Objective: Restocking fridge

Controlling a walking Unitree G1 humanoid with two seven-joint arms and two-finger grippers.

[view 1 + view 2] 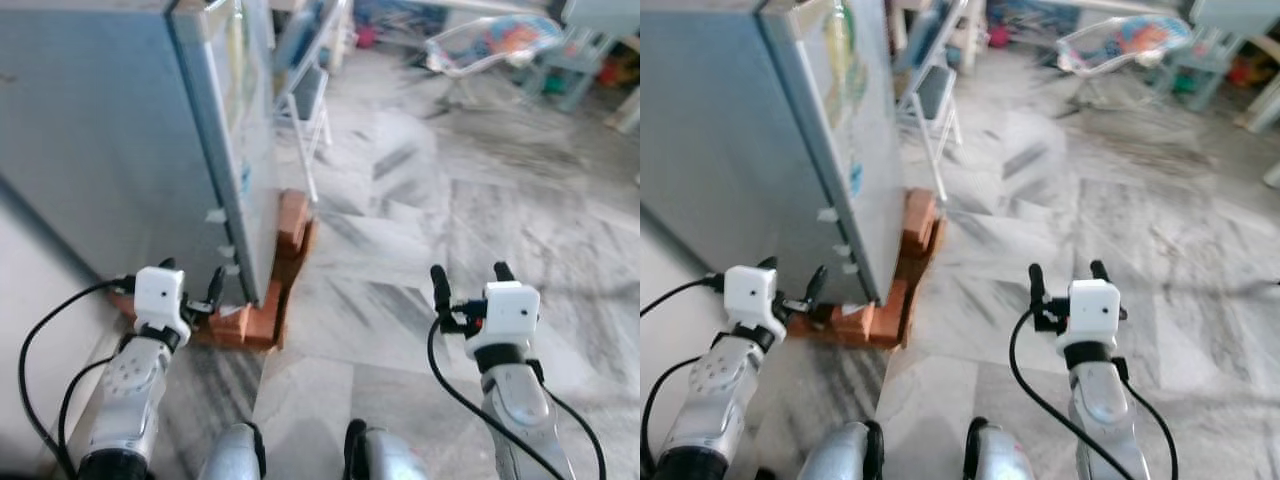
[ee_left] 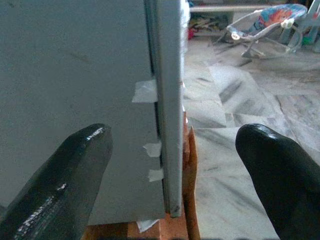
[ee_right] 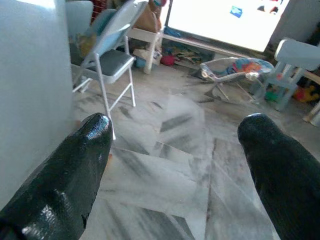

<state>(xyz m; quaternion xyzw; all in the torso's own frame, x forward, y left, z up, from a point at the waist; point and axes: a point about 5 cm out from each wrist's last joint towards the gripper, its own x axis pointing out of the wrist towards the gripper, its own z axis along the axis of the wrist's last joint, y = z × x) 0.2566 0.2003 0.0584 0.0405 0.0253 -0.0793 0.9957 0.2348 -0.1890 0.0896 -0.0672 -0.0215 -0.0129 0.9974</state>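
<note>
The left gripper (image 1: 190,283) has its two black fingers spread wide with nothing between them, and it hovers close to the lower front corner of the grey fridge (image 1: 110,130). Seen from the left wrist, the edge of the closed fridge door (image 2: 169,105) runs between the two fingertips but beyond them, apart from both. Bits of white tape (image 2: 145,91) cling to the seam beside that edge. The fridge stands on red bricks (image 1: 285,270). The right gripper (image 1: 470,275) is also spread and empty, held over the marble floor (image 1: 400,300) well away from the fridge. A folding chair (image 3: 107,57) stands past the fridge, and a baby bouncer (image 3: 232,70) lies farther off.
</note>
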